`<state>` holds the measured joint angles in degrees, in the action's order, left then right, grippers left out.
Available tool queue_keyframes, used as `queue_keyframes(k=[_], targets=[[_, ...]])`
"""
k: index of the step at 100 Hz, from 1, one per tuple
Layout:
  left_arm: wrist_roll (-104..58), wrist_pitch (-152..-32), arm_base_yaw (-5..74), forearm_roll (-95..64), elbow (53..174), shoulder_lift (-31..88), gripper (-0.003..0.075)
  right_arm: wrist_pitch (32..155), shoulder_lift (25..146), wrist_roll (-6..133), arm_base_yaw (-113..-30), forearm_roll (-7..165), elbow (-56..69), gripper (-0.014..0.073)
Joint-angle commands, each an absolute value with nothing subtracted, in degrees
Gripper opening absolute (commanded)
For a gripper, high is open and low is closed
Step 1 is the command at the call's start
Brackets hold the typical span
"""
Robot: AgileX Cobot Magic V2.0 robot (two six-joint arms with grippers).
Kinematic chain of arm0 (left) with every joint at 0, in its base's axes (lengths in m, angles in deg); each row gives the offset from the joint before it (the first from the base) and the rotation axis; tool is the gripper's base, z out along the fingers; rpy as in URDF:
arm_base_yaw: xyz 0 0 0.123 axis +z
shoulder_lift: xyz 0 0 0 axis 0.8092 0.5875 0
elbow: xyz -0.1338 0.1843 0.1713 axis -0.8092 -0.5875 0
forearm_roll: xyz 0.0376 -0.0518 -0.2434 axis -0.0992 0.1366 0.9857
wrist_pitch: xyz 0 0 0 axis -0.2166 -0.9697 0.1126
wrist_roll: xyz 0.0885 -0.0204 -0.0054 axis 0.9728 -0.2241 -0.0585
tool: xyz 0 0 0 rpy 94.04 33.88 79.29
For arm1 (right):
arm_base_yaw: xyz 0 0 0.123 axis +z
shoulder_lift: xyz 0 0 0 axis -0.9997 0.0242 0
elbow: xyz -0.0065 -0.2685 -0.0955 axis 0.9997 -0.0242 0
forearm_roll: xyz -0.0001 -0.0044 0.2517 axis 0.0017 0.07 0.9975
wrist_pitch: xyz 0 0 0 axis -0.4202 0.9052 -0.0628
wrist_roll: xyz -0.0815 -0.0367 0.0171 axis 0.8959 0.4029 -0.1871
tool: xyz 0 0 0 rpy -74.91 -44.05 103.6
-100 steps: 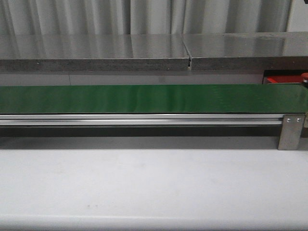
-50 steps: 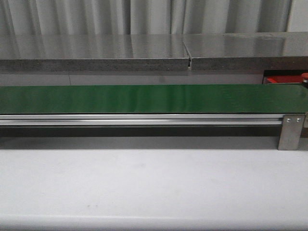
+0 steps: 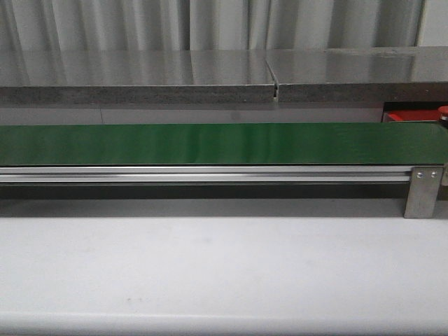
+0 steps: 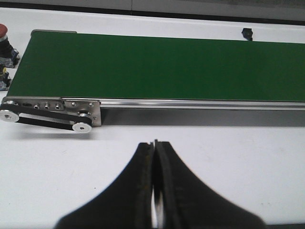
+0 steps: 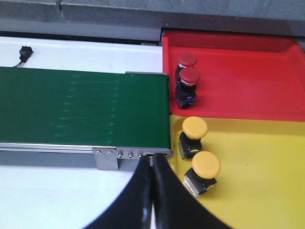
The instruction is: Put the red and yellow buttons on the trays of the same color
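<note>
We see the green conveyor belt (image 3: pixel 224 143) running across the white table (image 3: pixel 224 266), bare of parts in every view. At its right end sit the red tray (image 5: pixel 248 76) and, nearer the robot, the yellow tray (image 5: pixel 257 162), edges touching each other and butted against the belt end.

Two red buttons (image 5: pixel 189 78) stand in the red tray near the belt; two yellow buttons (image 5: pixel 195 129) in the yellow tray, one upright, the nearer one tilted. So those four look sorted. Another red-capped button (image 4: pixel 4 32) sits off the belt's left end, on the table, only partly in frame.

We judge the buttons light, rigid plastic: smooth domed cap likely slippery, so take hold across the dark squarish body under the cap. Top-heavy, may tip.

Left gripper (image 4: pixel 155 157) and right gripper (image 5: pixel 151 171): both fingers pressed together, holding nothing.

Room: table in front of the belt is open. Watch the belt's aluminium rail and end bracket (image 3: pixel 423 189), and the raised tray rims.
</note>
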<state>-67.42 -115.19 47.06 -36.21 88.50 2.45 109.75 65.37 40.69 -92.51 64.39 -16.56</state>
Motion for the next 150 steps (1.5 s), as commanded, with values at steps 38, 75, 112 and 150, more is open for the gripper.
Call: queue_keyframes(k=[38, 75, 112, 150], targets=[[-68.06, -111.09, 47.02, -35.63, 89.98, 2.36, -0.0020, 110.05, 59.63, 41.27, -92.51, 63.77, -16.85, -0.0117], [-68.06, -111.62, 47.02, -35.42, 89.98, 2.36, -0.0020, 110.07, 59.63, 41.27, -92.51, 63.77, -16.85, -0.0117], [-68.06, -110.80, 47.02, -35.72, 90.55, 6.24, -0.0020, 110.06, 59.63, 41.27, -92.51, 63.77, -16.85, -0.0117], [-68.06, -109.98, 47.90, -35.72, 97.24, 17.42, -0.0020, 110.06, 59.63, 41.27, -92.51, 63.77, -16.85, -0.0117]])
